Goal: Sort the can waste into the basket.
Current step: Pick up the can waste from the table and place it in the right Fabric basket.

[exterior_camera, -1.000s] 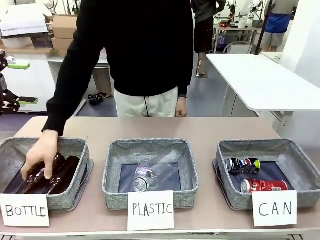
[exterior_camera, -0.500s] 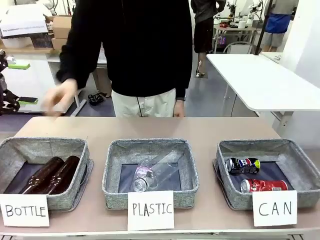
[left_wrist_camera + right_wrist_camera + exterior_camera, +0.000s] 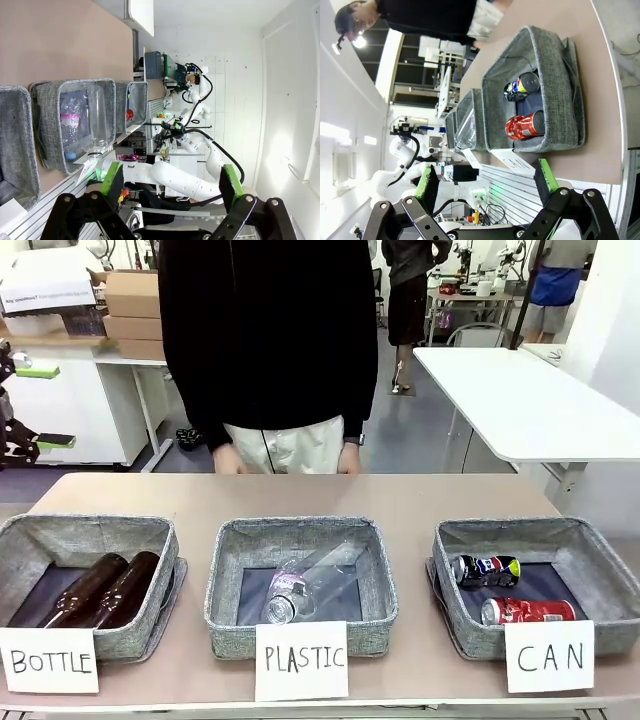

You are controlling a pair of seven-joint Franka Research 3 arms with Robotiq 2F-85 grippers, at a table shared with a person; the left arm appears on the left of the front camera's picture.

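From the front I see the red can (image 3: 527,611) and the dark can (image 3: 485,569) lying side by side in the basket (image 3: 600,552) marked CAN. My right wrist view adds the right gripper (image 3: 485,182), jaws wide and empty; the left gripper (image 3: 170,182) likewise gapes, facing the other robot arm.
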